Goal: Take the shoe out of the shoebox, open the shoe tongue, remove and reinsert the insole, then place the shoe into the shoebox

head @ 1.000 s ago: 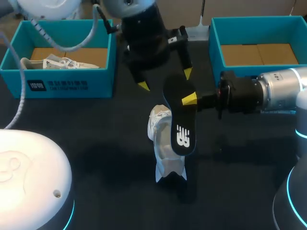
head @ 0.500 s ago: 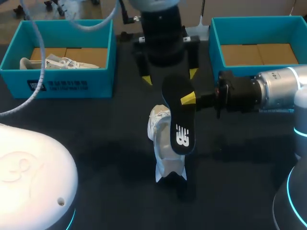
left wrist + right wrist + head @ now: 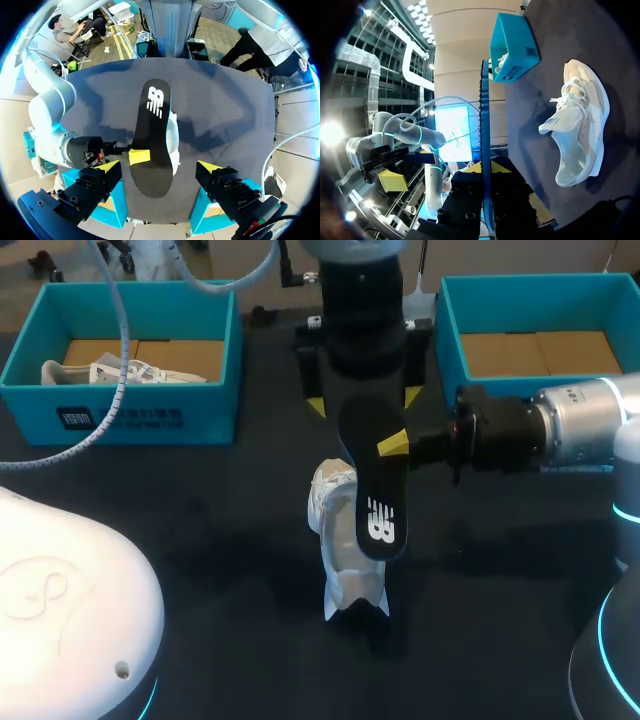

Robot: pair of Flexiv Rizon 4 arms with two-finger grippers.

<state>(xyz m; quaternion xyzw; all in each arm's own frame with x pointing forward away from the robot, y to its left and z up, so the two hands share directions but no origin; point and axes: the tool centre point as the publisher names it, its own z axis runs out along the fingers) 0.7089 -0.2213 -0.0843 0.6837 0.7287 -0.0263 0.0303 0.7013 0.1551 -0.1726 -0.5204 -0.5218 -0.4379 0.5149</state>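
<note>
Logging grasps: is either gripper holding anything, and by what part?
The right gripper is shut on the black insole, pinching its side edge in the half away from the logo. The left gripper is open, holding nothing.

left gripper (image 3: 159, 167) fingers spread wide above black insole (image 3: 151, 125); right gripper (image 3: 139, 156) clamps insole edge; white shoe (image 3: 174, 145) beneath, on dark table (image 3: 225, 115).

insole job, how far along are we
Done: the shoe lies out on the table and the insole is out of it. In hand: the right gripper is shut on the insole, over the shoe; the left gripper is open, empty. Left: reinsert the insole, then box the shoe.
</note>
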